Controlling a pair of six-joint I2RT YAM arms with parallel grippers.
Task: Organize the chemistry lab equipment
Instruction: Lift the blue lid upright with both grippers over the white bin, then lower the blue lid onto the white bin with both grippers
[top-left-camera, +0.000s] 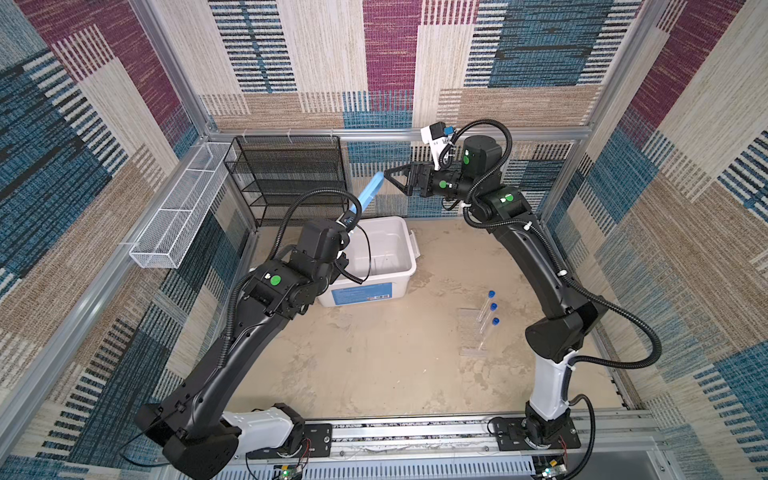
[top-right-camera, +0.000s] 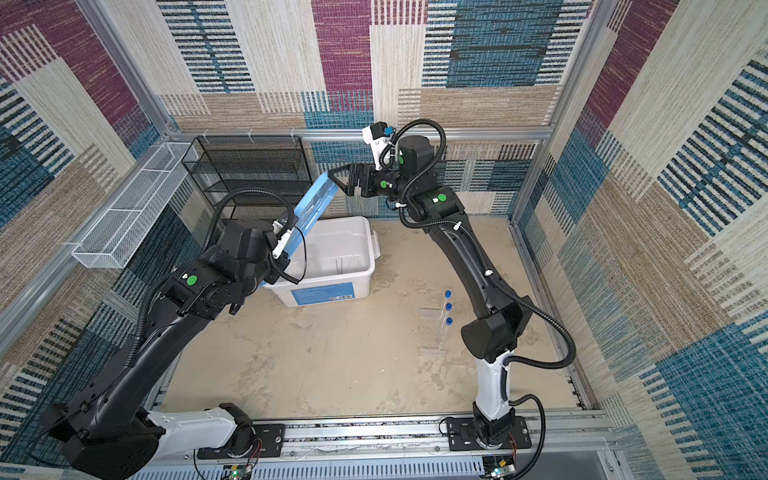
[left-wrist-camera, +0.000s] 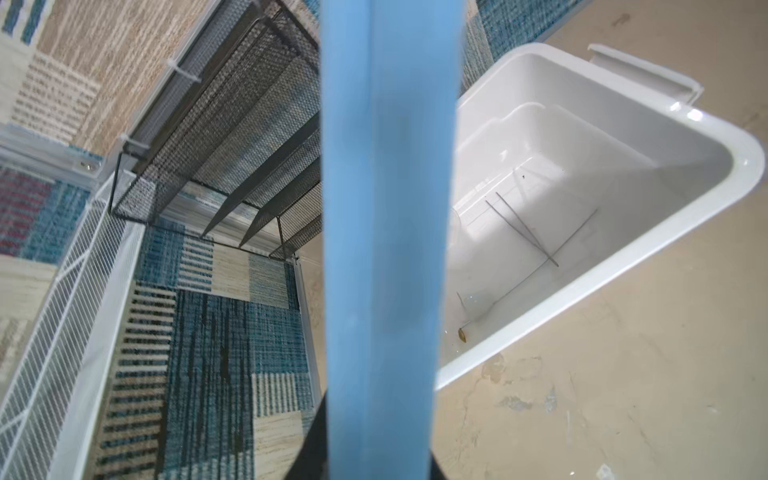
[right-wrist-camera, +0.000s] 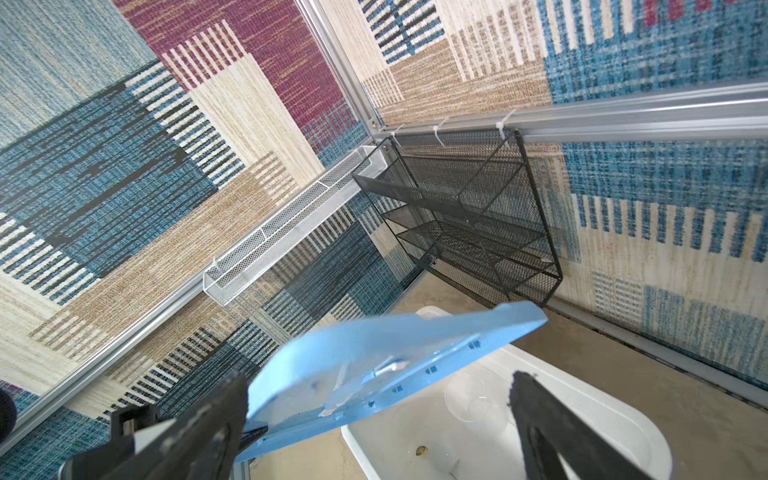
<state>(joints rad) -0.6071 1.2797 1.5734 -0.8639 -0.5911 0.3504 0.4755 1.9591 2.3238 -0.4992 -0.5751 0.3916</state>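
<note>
Two arms of mine are up over the white bin (top-left-camera: 374, 266), which sits on a stained, beige tabletop (top-left-camera: 374, 365) near its back edge. My left gripper (left-wrist-camera: 374, 465) is pinched on one end of the blue lid (top-right-camera: 309, 208), holding it tilted up above the bin's left rim. My right gripper (right-wrist-camera: 374, 415) stands spread wide at the lid's far, raised end, its fingers (right-wrist-camera: 536, 415) apart from the plastic.

Inside the bin, thin metal rods (left-wrist-camera: 532, 232) lie crossed on the floor of it, with the metal tweezers among them; I cannot tell them apart for sure. A clear cup-like thing (right-wrist-camera: 469, 399) shows faintly there too.

Right of the bin, well apart, three blue-capped test tubes (top-left-camera: 486, 316) lean in the clear rack (top-left-camera: 471, 332).

Behind the bin a black mesh shelf (top-left-camera: 291, 178) is fastened to the back rail, and a white mesh tray (top-left-camera: 178, 216) hangs on the left wall. Patchwork carpet in blue, maroon and tan covers the walls.
</note>
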